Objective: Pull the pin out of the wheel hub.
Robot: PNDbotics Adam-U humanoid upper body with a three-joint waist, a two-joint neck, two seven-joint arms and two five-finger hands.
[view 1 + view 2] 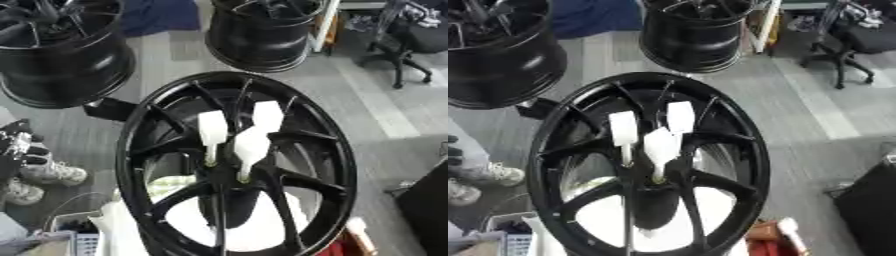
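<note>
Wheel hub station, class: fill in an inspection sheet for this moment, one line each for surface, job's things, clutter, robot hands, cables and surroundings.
Surface: grey floor; no table seen.
Job's things: large black spoked metal wheel hub fills the centre; three white block-headed plastic pins stand in its middle, all still seated.
Clutter: white cloth-like material shows behind the spokes; a red item at the bottom edge.
Robot hands: a black robot hand shows at the left edge, apart from the hub, fingers unclear; the other nothing seen.
Cables: thin grey cable curves at lower left.
Surroundings: two more black wheel rims beyond, a black office chair upper right, a person's light shoes left.
</note>
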